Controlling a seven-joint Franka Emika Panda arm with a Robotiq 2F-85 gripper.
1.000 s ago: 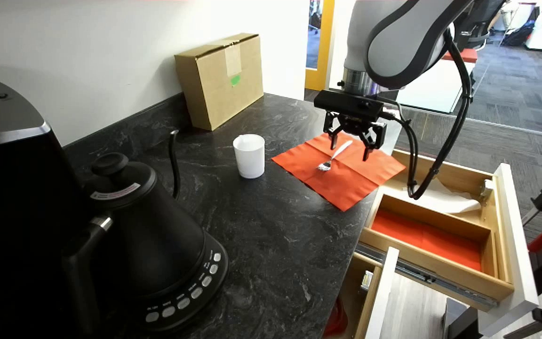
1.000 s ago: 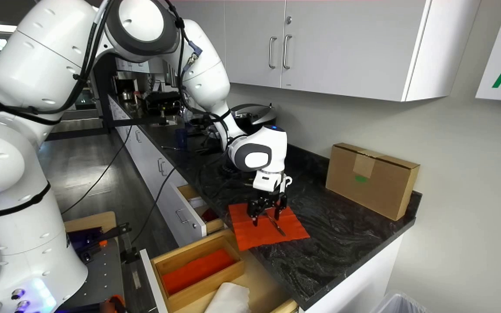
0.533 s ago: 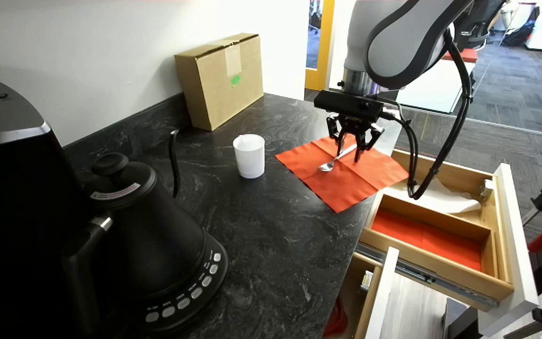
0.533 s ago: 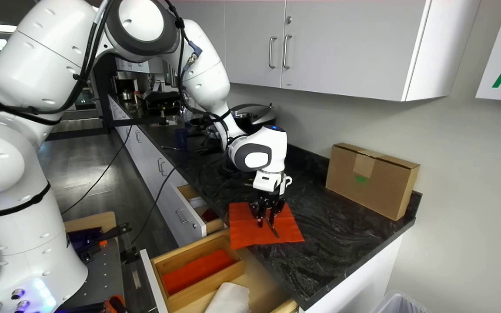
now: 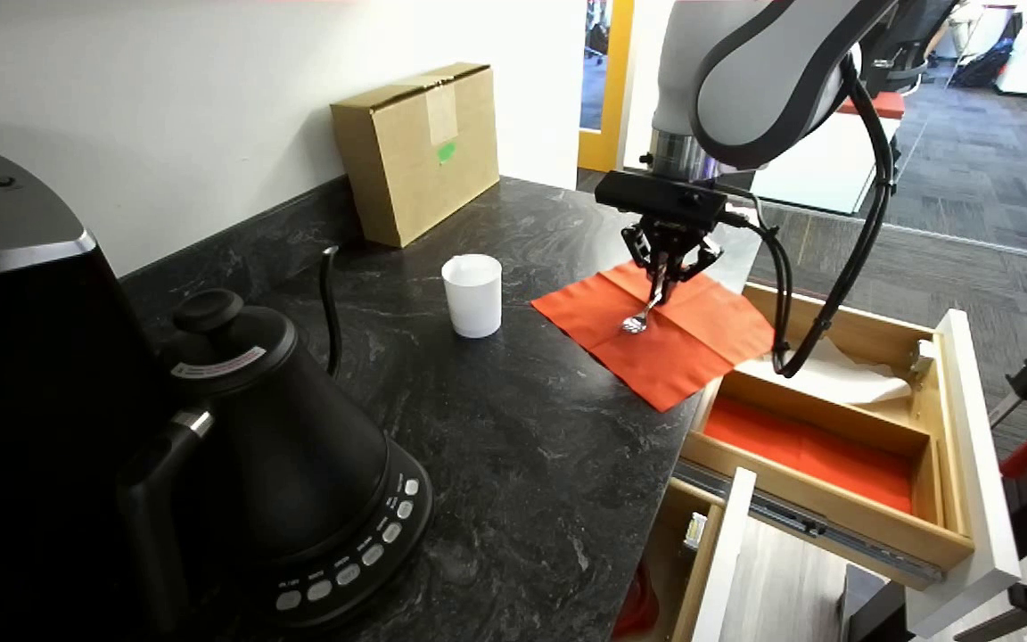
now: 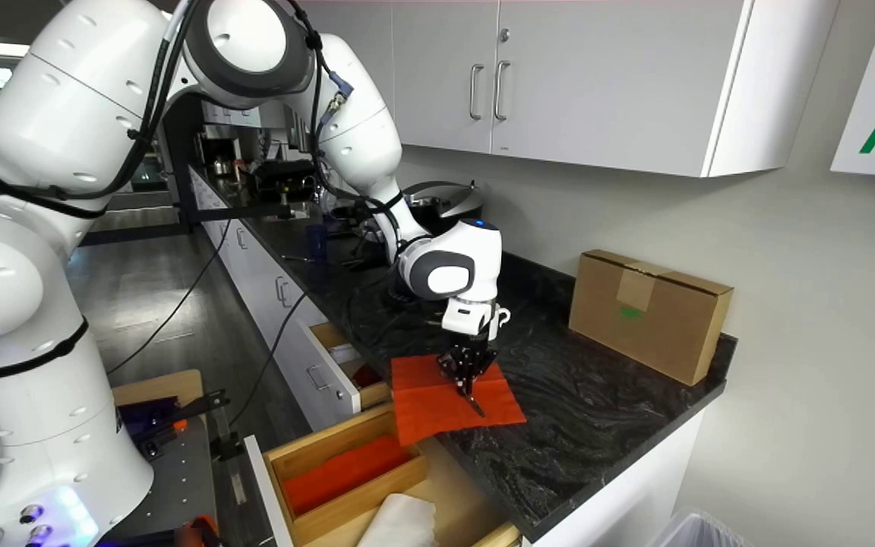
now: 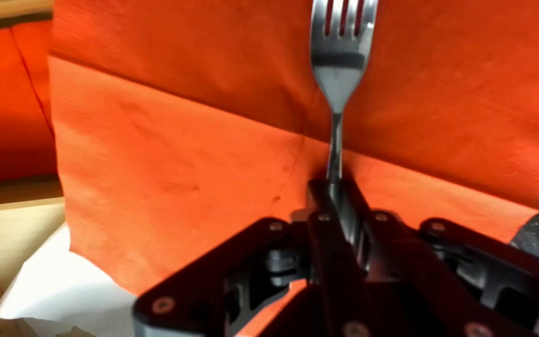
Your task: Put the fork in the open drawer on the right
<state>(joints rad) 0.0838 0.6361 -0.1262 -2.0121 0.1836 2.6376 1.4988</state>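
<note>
My claw (image 7: 334,187) clamps the handle of a steel fork (image 7: 338,84), jaws drawn in on the metal from either side, above a red cloth (image 7: 180,187) spread on a dark, veined tabletop (image 5: 513,446). In the wrist view the fork's neck and four-tined head jut beyond my grip, the tine ends cut off at the frame's edge. In an exterior view the fork tilts, handle raised in my claw and head low over the cloth; whether the head touches the fabric, I cannot tell.

Just beside the cloth, below the tabletop's edge, is the open drawer (image 5: 975,428), pale wood behind a white front. One part of the cloth reaches past the tabletop's edge, over the drawer. Inside, a wooden divider (image 6: 361,500) sets off a compartment with an orange-red lining (image 6: 350,472); a white sheet (image 6: 399,523) lies in the section next to it. A second drawer (image 5: 726,571), nearby, is also pulled out.

A white cup (image 5: 472,299) stands upright near the cloth. A cardboard box (image 5: 429,183) with a green mark shows in both exterior views, well apart from the open drawer. A black kettle (image 5: 282,446) fills the foreground of an exterior view. My white arm (image 6: 365,137) reaches over the tabletop near pale wall cabinets (image 6: 604,83).
</note>
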